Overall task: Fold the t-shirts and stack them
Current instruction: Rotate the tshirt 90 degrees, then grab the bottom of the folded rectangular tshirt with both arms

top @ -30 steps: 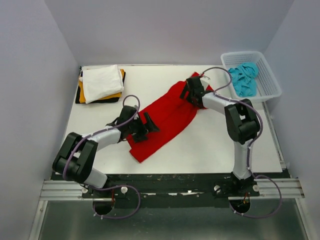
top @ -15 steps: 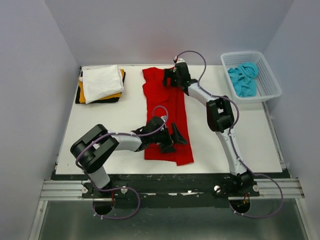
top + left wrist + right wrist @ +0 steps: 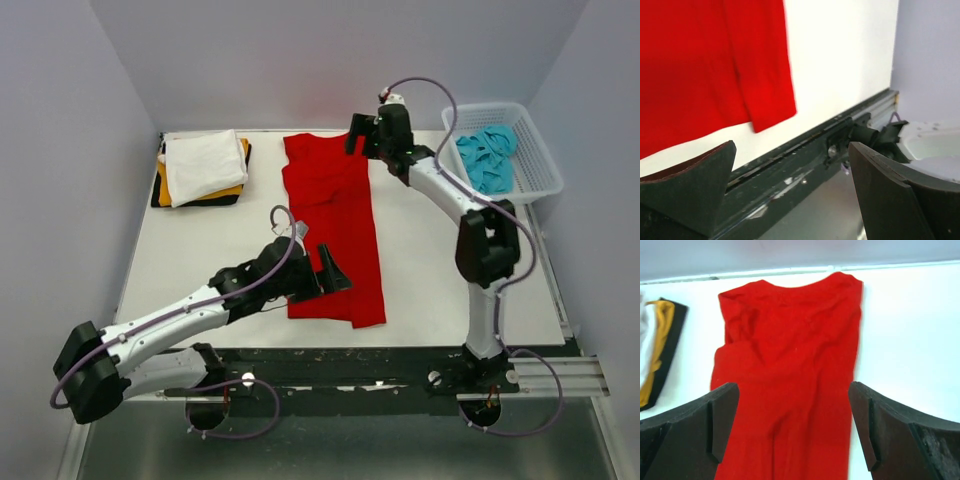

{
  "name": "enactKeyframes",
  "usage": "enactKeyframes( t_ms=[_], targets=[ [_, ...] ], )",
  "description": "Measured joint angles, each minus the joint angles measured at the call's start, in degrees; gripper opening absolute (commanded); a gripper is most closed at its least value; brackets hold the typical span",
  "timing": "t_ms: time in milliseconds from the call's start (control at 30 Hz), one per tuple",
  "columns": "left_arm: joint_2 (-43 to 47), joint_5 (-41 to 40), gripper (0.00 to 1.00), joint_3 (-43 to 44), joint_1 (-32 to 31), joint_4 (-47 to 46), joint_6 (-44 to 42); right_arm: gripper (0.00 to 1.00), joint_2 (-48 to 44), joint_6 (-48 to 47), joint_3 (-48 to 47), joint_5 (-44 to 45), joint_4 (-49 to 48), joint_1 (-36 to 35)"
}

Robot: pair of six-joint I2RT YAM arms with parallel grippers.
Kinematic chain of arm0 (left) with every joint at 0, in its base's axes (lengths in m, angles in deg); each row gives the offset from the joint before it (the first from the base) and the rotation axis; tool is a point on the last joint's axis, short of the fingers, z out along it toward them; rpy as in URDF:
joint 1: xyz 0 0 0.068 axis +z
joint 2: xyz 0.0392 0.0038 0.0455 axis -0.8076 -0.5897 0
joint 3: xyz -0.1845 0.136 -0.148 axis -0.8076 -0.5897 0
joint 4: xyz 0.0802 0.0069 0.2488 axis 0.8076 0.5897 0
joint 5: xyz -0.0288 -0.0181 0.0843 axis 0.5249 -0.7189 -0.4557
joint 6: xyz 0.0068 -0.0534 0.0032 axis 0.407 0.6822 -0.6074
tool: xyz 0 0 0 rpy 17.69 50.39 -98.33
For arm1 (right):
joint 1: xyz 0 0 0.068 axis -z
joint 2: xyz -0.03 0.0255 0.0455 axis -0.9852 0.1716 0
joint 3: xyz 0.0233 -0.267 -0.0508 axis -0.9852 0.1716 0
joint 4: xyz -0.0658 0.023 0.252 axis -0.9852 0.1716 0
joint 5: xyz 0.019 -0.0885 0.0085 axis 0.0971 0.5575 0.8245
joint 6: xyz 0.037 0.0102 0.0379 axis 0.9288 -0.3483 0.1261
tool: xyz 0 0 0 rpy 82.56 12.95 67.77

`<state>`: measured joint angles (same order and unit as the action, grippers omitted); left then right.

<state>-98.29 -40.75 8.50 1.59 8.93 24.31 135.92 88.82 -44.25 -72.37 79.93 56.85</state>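
Note:
The red t-shirt (image 3: 335,225) lies flat as a long folded strip running from the far edge to the near edge of the table. My left gripper (image 3: 322,265) is open and empty over the strip's near left edge. In the left wrist view the shirt's near corner (image 3: 715,65) lies beyond my open left gripper (image 3: 790,150). My right gripper (image 3: 356,135) is open and empty above the shirt's far right corner. The right wrist view shows the shirt's collar end (image 3: 790,355) between and beyond my open right gripper (image 3: 792,395).
A folded stack sits at the far left: the white shirt (image 3: 203,164) on top, the orange one (image 3: 236,189) and the black one (image 3: 158,197) beneath. The turquoise shirt (image 3: 487,155) lies crumpled in the white lattice basket (image 3: 545,170) at the far right.
The red shirt was swung from diagonal to lengthwise and laid down. Since then both grippers have come off it: the left arm drew back to the near left, the right gripper rose to the right.

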Motion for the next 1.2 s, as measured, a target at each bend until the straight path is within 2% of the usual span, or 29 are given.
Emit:
enactKeyframes(
  t_ms=[167, 333, 367, 467, 633, 733, 867, 933, 1200],
  targets=[
    [10.8, -7.9, 0.99, -5.1, 0.9, 9.0, -1.8, 1.00, -23.9, 4.0, 21.7, 3.6, -1.6, 0.0],
    [15.7, -9.5, 0.98, -15.0, 6.0, 12.5, -2.9, 1.00, -45.0, 12.8, 49.7, 2.4, -3.7, 0.1],
    [16.2, -9.2, 0.94, -16.9, 7.5, 12.5, -3.3, 1.00, -47.8, 14.7, 54.6, 1.5, -3.9, 0.1],
    [16.1, -7.1, 0.74, -20.6, 11.8, 11.3, -3.8, 1.00, -52.8, 18.5, 66.1, -3.4, -3.3, 0.1],
    [13.2, -4.3, 0.45, -22.0, 13.5, 4.8, -5.0, 1.00, -57.6, 21.7, 72.5, -8.9, 0.1, 0.0],
    [11.3, -1.9, 0.34, -23.5, 13.6, 1.0, -5.2, 1.00, -60.5, 22.1, 73.8, -9.8, 1.2, 0.0],
    [9.6, 0.2, 0.00, -24.8, 13.6, -2.1, -5.2, 0.99, -61.4, 22.1, 75.7, -11.6, 2.3, 0.0],
    [8.7, 0.4, 0.00, -24.9, 13.6, -2.2, -5.2, 0.98, -61.4, 21.6, 77.0, -13.9, 3.1, 0.0],
    [8.2, 0.5, 0.00, -24.8, 13.6, -2.7, -5.4, 0.78, -60.5, 19.2, 79.2, -22.3, 10.2, -2.7]
  ],
)
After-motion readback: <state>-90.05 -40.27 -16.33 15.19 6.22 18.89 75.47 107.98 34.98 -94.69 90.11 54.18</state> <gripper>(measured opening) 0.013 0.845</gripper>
